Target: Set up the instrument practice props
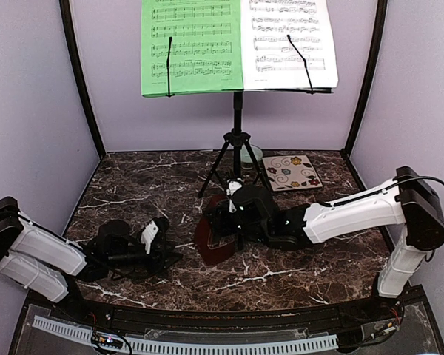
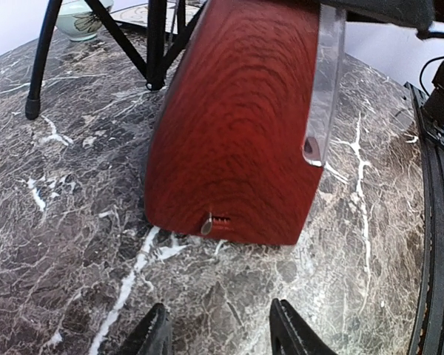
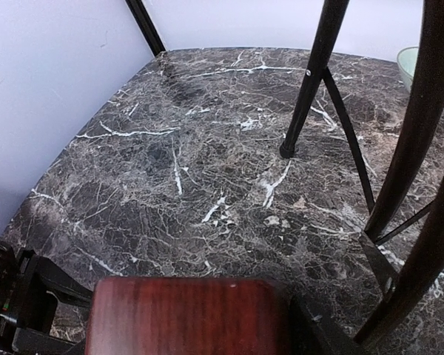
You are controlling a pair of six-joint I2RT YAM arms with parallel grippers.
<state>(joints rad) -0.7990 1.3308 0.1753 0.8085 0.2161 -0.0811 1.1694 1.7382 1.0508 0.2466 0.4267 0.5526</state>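
The black tripod music stand (image 1: 237, 111) stands at the back centre, with a green sheet (image 1: 191, 44) and a white sheet (image 1: 288, 37) of printed music side by side on its desk. The dark red-brown metronome (image 1: 211, 240) leans on the marble in front of the tripod. My right gripper (image 1: 233, 214) is shut on its upper part. In the right wrist view the metronome (image 3: 185, 314) fills the space between the fingers (image 3: 314, 333). My left gripper (image 2: 220, 336) is open and empty, just short of the metronome's base (image 2: 229, 148).
A pale green bowl (image 1: 251, 154) sits behind the tripod, and a cream swirl tile (image 1: 291, 171) lies to its right. The tripod legs (image 3: 311, 81) spread over the back middle of the table. Black frame posts (image 1: 80, 81) stand at the back corners.
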